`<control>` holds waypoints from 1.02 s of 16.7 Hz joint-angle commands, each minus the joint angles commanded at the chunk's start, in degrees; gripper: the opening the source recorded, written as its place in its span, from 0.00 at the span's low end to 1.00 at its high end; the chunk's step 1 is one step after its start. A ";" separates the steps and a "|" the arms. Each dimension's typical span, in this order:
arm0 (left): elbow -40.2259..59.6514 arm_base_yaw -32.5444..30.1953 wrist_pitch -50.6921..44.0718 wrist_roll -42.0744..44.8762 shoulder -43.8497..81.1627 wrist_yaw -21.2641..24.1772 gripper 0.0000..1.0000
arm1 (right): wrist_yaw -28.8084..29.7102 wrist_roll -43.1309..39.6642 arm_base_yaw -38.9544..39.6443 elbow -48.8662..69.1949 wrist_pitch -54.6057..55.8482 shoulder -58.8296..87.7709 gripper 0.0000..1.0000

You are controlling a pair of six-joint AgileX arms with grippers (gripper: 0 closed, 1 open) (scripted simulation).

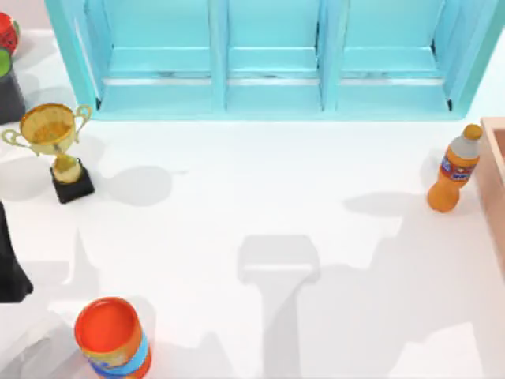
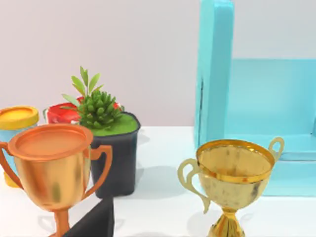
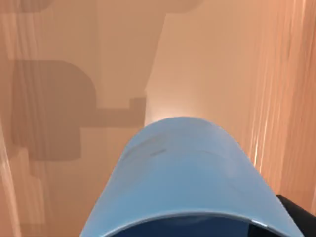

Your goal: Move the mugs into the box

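The turquoise cabinet (image 1: 272, 59) runs along the far edge of the white table (image 1: 237, 205), its open shelves facing the camera. At the table's right edge, a strip of the salmon-coloured box (image 1: 495, 178) is in view; in the right wrist view its inner floor and wall (image 3: 207, 64) spread behind the blue mug (image 3: 185, 173), which sits close under that camera and above the box interior. A dark edge of the right gripper (image 3: 298, 212) lies against the mug's side; whether its fingers grip the mug cannot be told.

An orange-topped can (image 1: 112, 338) stands near the front left of the table. An orange bottle (image 1: 454, 170) stands upright just beside the box. The gold trophy (image 1: 55, 146) on its black base stands at the left, near the cabinet's corner. The left wrist view adds a copper trophy (image 2: 52, 173), a potted plant (image 2: 106, 148) in a black pot and a yellow-lidded tub (image 2: 17, 121), grouped beside the gold trophy. A dark part of the left arm (image 1: 9, 264) rests at the table's left edge; the state of its fingers cannot be told.
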 joint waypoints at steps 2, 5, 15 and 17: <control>0.00 0.00 0.00 0.00 0.00 0.00 1.00 | 0.05 0.46 0.46 -3.79 3.94 -0.24 0.00; 0.00 0.00 0.00 0.00 0.00 0.00 1.00 | 0.09 0.98 1.32 -10.23 10.26 -0.19 0.00; 0.00 0.00 0.00 0.00 0.00 0.00 1.00 | 0.18 1.17 1.68 -12.34 12.37 -0.14 0.30; 0.00 0.00 0.00 0.00 0.00 0.00 1.00 | 0.18 1.17 1.68 -12.34 12.37 -0.14 0.45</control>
